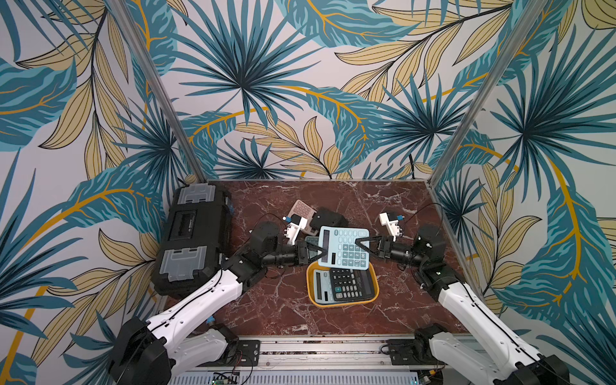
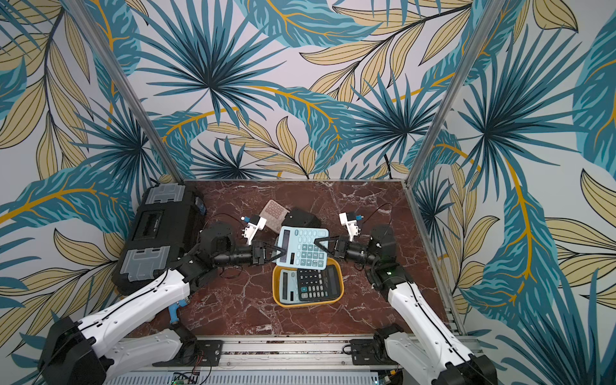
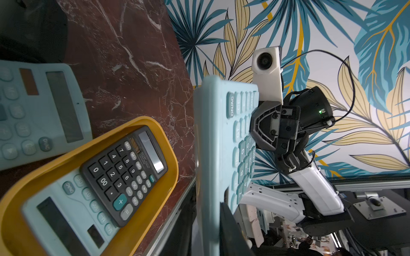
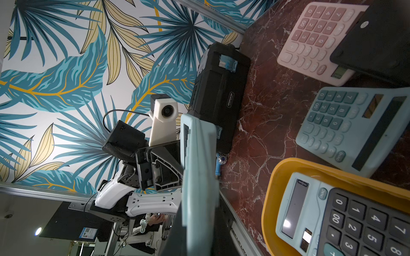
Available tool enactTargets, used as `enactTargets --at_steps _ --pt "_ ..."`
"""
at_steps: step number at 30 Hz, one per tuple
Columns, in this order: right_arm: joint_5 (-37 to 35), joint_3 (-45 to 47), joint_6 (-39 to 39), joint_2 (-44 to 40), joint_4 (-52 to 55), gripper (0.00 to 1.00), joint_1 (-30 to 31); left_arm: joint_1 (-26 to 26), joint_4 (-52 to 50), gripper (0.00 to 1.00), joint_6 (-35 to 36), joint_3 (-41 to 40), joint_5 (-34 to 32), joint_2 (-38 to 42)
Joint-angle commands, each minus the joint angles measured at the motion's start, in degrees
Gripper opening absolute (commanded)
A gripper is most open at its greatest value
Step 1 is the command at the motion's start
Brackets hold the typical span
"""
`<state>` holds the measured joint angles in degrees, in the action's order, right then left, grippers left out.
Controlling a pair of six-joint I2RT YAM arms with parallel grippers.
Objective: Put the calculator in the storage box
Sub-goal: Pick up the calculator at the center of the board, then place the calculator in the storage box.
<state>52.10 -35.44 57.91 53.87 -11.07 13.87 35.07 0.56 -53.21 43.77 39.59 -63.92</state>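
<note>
A light blue calculator (image 1: 345,248) (image 2: 303,248) hangs in the air, just behind and above the yellow storage box (image 1: 376,288) (image 2: 275,286). My right gripper (image 1: 358,245) (image 4: 199,221) is shut on its right edge. My left gripper (image 1: 320,254) (image 3: 209,212) has one finger on each side of its left edge; I cannot tell whether they still press on it. In the box lie a second light blue calculator (image 1: 321,286) and a black calculator (image 1: 351,283) on top of it.
A teal calculator (image 4: 355,128) lies on the marble table under the held one. Behind it is a pink calculator (image 1: 301,210) with a flat black object (image 1: 328,218) partly on it. A big black toolbox (image 1: 193,233) fills the table's left side.
</note>
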Motion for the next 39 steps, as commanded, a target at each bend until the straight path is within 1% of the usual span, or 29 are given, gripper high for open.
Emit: enactTargets --at_steps 1,3,5,6,9,10,14,18,21,24,26,29,34,39 --pt "0.82 0.37 -0.28 -1.81 -0.14 0.0 0.2 0.22 -0.63 0.39 1.53 0.73 -1.28 -0.03" --pt "0.6 0.3 -0.29 -2.13 0.2 0.0 0.19 0.17 -0.82 0.49 1.66 0.55 -1.55 0.02" --pt "0.58 0.05 -0.74 -2.35 1.19 0.0 0.19 0.22 -1.24 0.65 2.05 0.53 -2.17 0.18" --pt "0.55 -0.33 -1.46 -2.49 2.61 0.0 0.19 0.18 -1.54 0.74 2.33 0.4 -2.67 0.43" --pt "-0.19 -1.44 -4.49 -3.4 8.28 0.0 0.19 0.18 -4.29 0.96 3.91 0.82 -5.04 1.72" --pt "-0.47 -1.68 -5.47 -3.82 9.88 0.0 0.19 0.16 -6.05 1.0 4.44 1.03 -6.17 2.28" --pt "-1.55 -2.13 -9.57 -5.49 16.2 0.0 0.19 0.13 -14.43 1.0 7.64 2.71 -13.24 5.23" --pt "-1.59 -1.34 -10.54 -6.14 18.52 0.0 0.2 0.17 -21.65 1.0 9.3 3.38 -21.34 9.63" --pt "-1.91 -1.08 -11.53 -6.61 20.26 0.0 0.19 0.17 -25.78 1.0 10.07 3.35 -27.8 14.01" --pt "-1.48 -0.45 -11.73 -6.66 20.99 0.0 0.19 0.19 -27.43 1.0 9.93 2.37 -32.29 18.3" --pt "-1.06 0.34 -11.76 -6.4 21.09 0.0 0.2 0.17 -27.47 1.0 9.74 1.53 -33.91 20.19" --pt "-0.44 2.14 -11.71 -5.33 21.1 0.0 0.19 0.17 -26.54 1.0 9.38 0.23 -34.27 20.9" --pt "-0.41 5.69 -10.89 -2.45 18.78 0.0 0.84 0.16 -23.85 1.0 8.57 -1.18 -32.54 18.03" --pt "-3.03 6.93 -12.34 0.48 18.64 0.0 2.99 0.17 -21.64 1.0 7.88 -1.71 -31.15 15.06"
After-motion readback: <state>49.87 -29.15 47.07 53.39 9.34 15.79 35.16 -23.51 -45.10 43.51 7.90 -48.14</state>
